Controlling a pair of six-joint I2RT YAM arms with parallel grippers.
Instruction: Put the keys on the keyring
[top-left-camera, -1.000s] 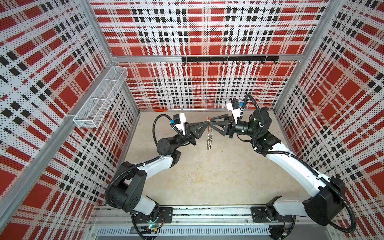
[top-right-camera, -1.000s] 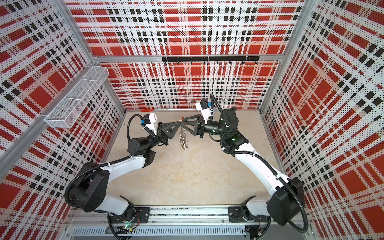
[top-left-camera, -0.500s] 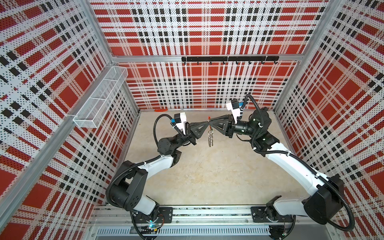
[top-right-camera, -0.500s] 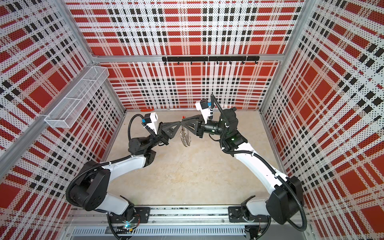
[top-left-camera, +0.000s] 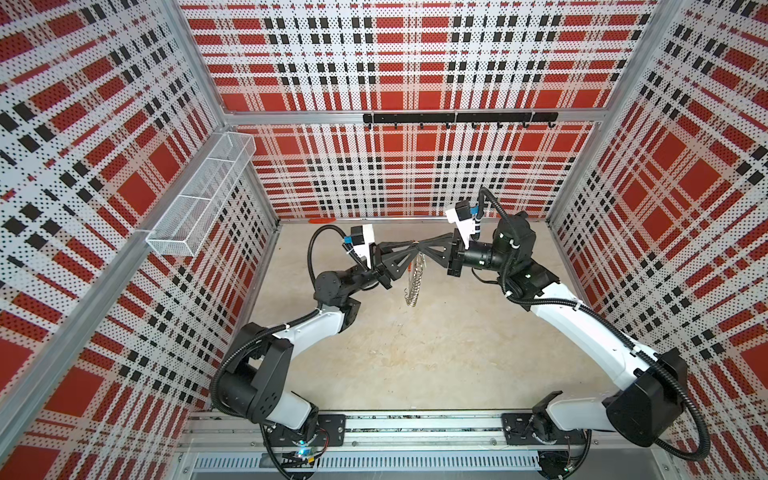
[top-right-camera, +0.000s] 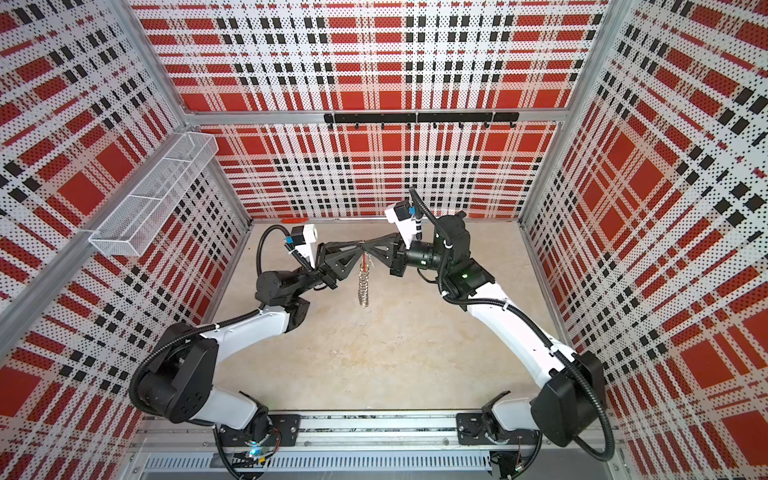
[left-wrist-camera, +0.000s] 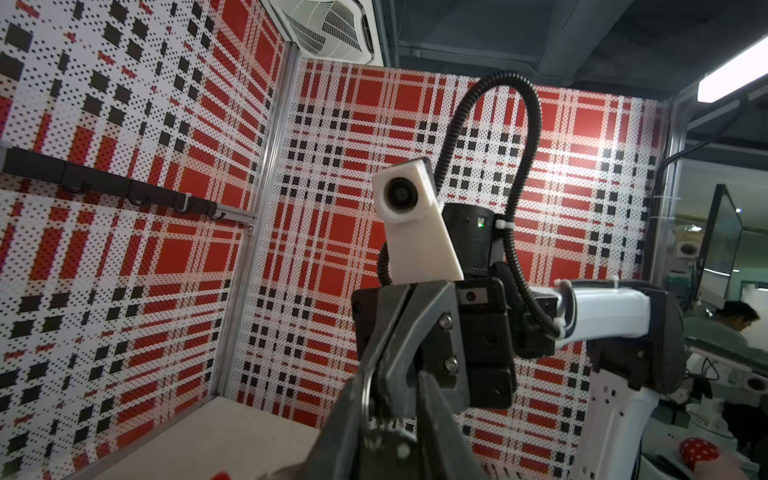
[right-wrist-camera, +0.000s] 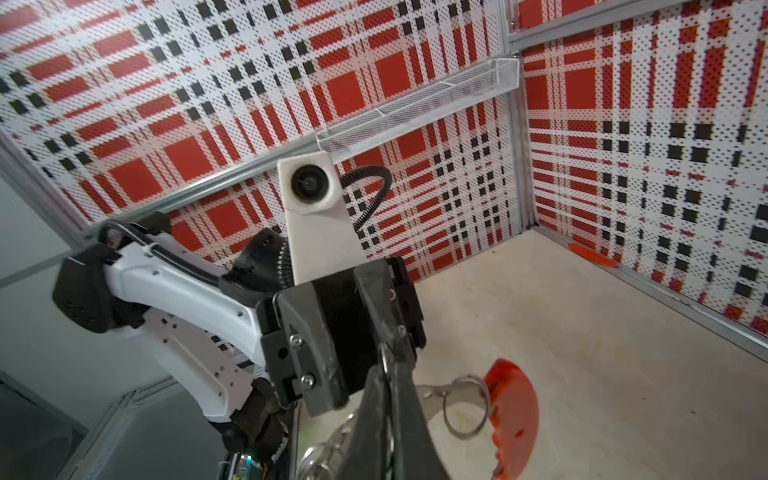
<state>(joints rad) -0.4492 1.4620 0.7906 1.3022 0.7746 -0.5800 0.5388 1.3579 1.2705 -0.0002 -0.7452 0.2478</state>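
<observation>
L gripper (top-left-camera: 412, 249) & R gripper (top-left-camera: 423, 250) tip-to-tip, keyring (top-left-camera: 414, 278) hangs btwn; room free around

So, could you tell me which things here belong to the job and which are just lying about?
Job: keyring, pinched by the right gripper; left gripper.
Lying about: basket, hook rail, orange piece by the back wall.

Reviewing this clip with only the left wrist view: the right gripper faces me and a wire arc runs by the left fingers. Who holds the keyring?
Observer: The right gripper does. The right wrist view shows it shut on the keyring's thin rim.
Operator: Where is the rest of the ring?
Observer: In a top view it hangs edge-on below the right gripper's tip, with the red section at its upper end.
</observation>
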